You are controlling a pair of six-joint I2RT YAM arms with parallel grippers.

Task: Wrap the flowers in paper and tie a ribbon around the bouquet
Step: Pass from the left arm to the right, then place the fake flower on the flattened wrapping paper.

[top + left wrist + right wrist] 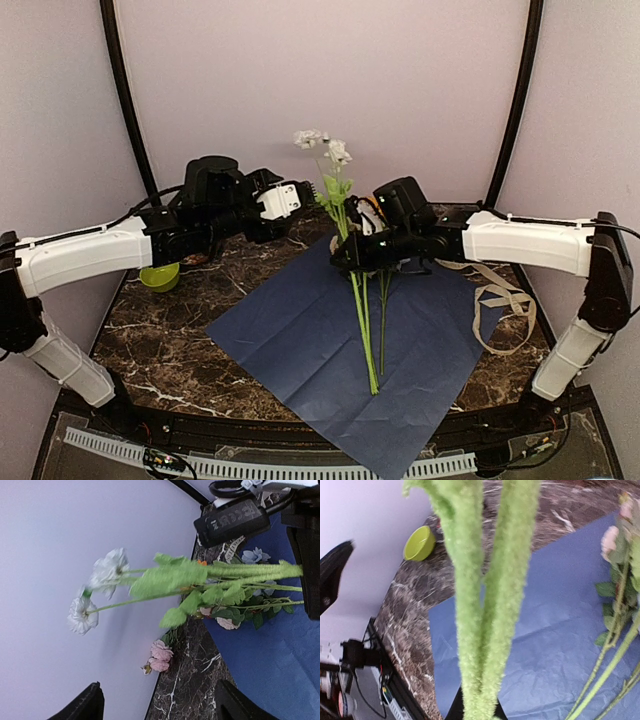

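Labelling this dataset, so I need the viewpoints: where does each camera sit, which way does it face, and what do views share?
Top external: above and behind the robot, looking down over the table; left gripper and right gripper both show.
Left wrist: faces the flowers against the wall; its own fingertips at the bottom edge.
Right wrist: looks along the flowers' stems onto the paper and green bowl; little of its own gripper shows.
Shared: all three see flowers and paper.

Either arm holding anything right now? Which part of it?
The right fingers are shut on the white flowers, pinching their green stems about midway, just below the leaves. The left fingers are open and hold nothing.
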